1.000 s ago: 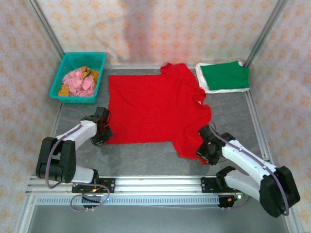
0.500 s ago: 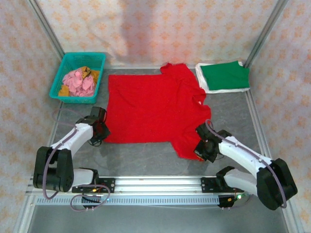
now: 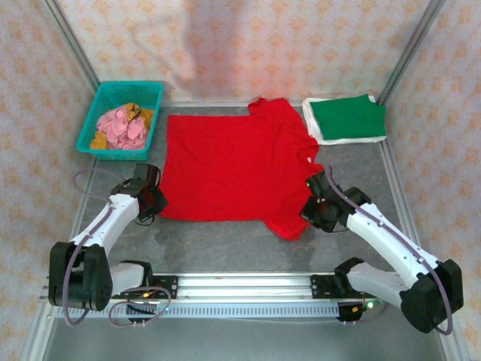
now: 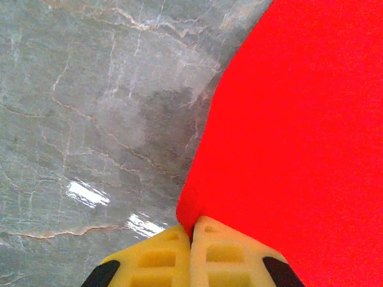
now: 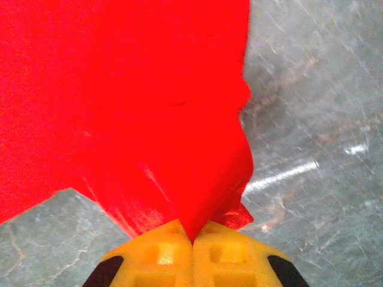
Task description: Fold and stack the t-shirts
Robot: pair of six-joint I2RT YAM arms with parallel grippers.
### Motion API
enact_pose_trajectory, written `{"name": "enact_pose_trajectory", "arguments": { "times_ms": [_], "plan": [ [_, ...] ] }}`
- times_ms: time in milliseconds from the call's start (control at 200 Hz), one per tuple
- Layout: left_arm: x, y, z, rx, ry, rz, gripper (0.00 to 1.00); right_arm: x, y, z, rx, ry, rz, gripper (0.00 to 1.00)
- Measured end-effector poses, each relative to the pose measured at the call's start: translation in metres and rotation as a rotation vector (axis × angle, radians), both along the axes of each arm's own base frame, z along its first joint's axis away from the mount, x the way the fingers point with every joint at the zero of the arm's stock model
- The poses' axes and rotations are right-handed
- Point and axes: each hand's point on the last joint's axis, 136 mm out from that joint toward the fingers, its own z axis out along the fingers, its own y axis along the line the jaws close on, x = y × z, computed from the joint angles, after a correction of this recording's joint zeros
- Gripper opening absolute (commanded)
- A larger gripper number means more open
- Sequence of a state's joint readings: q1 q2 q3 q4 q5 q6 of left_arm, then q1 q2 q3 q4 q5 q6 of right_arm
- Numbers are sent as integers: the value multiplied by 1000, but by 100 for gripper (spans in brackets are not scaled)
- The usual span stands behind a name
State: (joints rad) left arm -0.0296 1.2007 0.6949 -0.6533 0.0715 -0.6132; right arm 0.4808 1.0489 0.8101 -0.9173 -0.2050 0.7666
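The red t-shirt (image 3: 233, 169) lies spread flat in the middle of the table. My left gripper (image 3: 155, 201) is shut on its near left corner; in the left wrist view the yellow pads (image 4: 161, 257) pinch the edge of the red cloth (image 4: 293, 131). My right gripper (image 3: 312, 210) is shut on the shirt's near right part, and there the cloth (image 5: 131, 101) rises in a fold out of the gripper (image 5: 192, 236). At the back right the green t-shirt (image 3: 348, 116) lies folded on top of the white t-shirt (image 3: 314, 129).
A teal basket (image 3: 128, 85) with pink and yellow cloths stands at the back left. Metal frame posts rise at the two back corners. Bare grey marble table (image 3: 218, 244) runs between the shirt and the rail at the near edge.
My right gripper has shut on the red shirt's near right part and drawn it away from the near edge. The left gripper has shifted slightly left, still holding its corner.
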Motion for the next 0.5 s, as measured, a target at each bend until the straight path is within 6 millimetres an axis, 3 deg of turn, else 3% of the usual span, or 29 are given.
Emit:
{"name": "enact_pose_trajectory", "arguments": {
  "times_ms": [190,360,500],
  "plan": [
    [7,6,9,-6,-29,25,0,29,-4,17,-4,-52,4,0],
    [29,12,24,-7,-81,46,0,57,-1,37,-1,-114,25,0],
    [40,14,24,-8,-80,52,0,78,2,52,8,-169,34,0]
  ]
}}
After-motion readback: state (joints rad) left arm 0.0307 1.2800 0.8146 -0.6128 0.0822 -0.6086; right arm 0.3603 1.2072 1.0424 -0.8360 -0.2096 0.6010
